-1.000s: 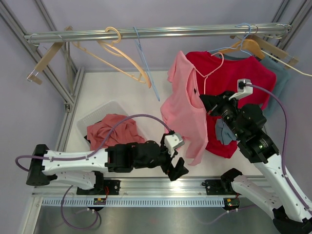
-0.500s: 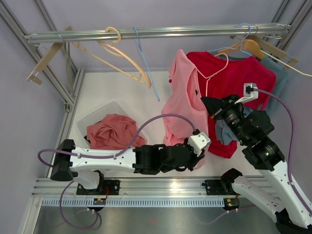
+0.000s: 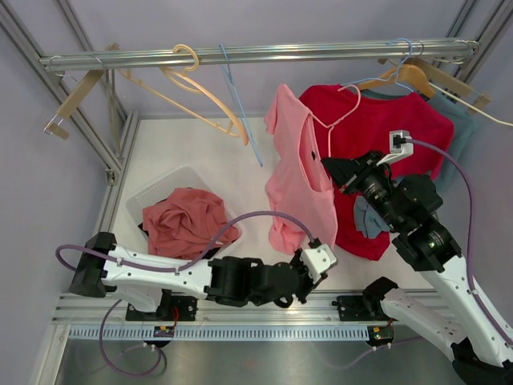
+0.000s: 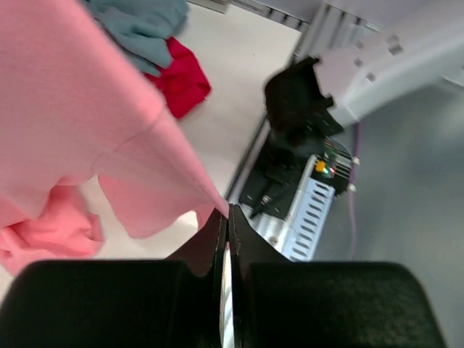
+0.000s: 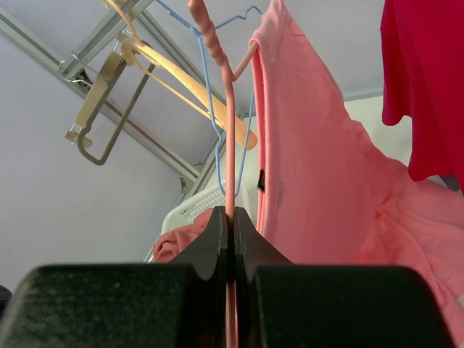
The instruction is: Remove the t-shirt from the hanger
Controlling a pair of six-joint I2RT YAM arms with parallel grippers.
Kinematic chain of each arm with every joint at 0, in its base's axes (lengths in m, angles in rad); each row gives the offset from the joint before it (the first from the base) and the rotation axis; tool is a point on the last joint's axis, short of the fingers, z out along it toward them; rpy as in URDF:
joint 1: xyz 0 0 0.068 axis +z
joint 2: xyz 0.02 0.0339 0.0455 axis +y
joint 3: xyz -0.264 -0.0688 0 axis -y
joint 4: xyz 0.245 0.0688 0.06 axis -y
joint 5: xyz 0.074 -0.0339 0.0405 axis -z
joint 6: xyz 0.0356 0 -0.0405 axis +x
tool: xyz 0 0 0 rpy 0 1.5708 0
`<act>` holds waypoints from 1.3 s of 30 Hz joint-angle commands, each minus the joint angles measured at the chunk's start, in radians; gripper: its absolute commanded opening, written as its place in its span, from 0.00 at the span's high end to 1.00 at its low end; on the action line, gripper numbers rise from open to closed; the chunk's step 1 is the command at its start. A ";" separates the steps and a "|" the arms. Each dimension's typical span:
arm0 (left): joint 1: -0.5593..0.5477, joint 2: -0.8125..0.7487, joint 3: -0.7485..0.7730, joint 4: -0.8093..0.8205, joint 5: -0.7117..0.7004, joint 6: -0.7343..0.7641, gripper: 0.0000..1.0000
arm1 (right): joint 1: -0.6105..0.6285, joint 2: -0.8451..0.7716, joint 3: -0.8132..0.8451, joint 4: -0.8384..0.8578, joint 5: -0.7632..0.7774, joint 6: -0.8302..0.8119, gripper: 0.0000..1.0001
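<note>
Far to the left of the left gripper [image 4: 226, 217] sits a white plastic basket [image 3: 151, 195] with a reddish cloth in it. The left gripper is pinched shut on a small corner of a sleeve of the soft pink t-shirt [image 3: 298, 188]. It is well above the table, close to its front edge.

The shirt rises above this gripper to the thin pink wire hanger [image 5: 230, 138]. The right gripper [image 5: 230, 217] is squeezed shut on one shoulder arm of that hanger. The hanger's hook looks to be below the metal rail [image 3: 256, 54], not on it. A red t-shirt [image 3: 385, 132] hangs just behind the right gripper.

Things could go wrong here. The left gripper has only a tiny bit of cloth, so a hard pull could make the sleeve slip out. The neck hole could catch on the hanger's shoulder. Then the thin wire could twist in the right gripper. A pull toward the right could drag the red t-shirt along.

There is bare table to the left of the left gripper, toward the basket. Just in front of it is the table's edge, so there is little room that way.
</note>
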 commanded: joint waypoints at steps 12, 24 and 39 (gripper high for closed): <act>-0.183 -0.105 -0.257 0.054 -0.034 -0.174 1.00 | 0.009 0.198 0.334 0.243 0.038 -0.092 1.00; -0.107 -0.374 -0.153 -0.101 -0.307 0.037 1.00 | 0.009 -0.050 0.194 0.033 -0.319 -0.009 1.00; 0.398 -0.356 -0.056 0.151 -0.003 0.213 1.00 | 0.009 -0.251 0.113 0.034 -0.482 0.118 1.00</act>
